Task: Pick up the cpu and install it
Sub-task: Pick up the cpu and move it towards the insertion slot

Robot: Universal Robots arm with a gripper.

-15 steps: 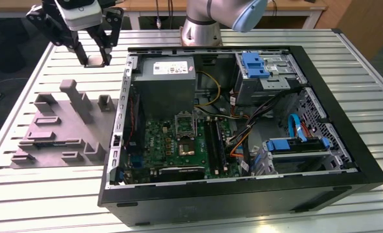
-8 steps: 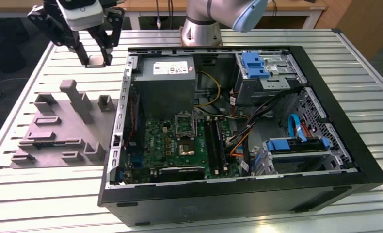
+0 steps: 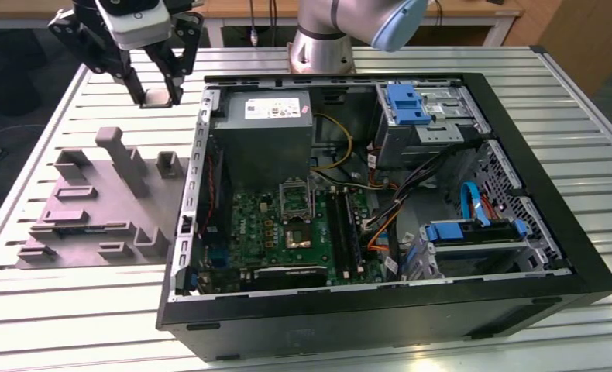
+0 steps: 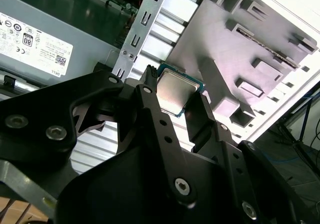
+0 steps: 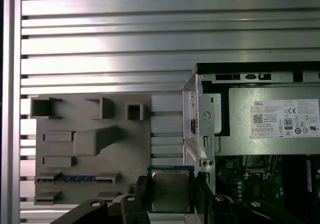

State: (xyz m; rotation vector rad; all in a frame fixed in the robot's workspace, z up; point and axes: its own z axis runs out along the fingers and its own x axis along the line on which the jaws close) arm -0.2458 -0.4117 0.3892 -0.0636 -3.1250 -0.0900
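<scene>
End effector (image 3: 158,96) pinches the cpu (image 5: 170,190) by two opposite edges — the chip is held above the slatted desk (image 3: 585,101), between the grey fixture plate (image 3: 89,209) and the open computer case (image 3: 554,267).

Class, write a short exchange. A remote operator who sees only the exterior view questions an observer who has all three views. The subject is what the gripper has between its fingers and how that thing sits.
Operator: In my view, the gripper hangs over the table, near the grey fixture plate and the computer case. Is it carrying anything?
Observer: Yes. Both wrist views show the cpu clamped between its fingers.
Operator: Which way is the chip facing?
Observer: In the first wrist view, its silvery top faces the camera, with a green rim around it.
Operator: Is it gripped by its corners?
Observer: No, it is gripped by two opposite edges.
</scene>
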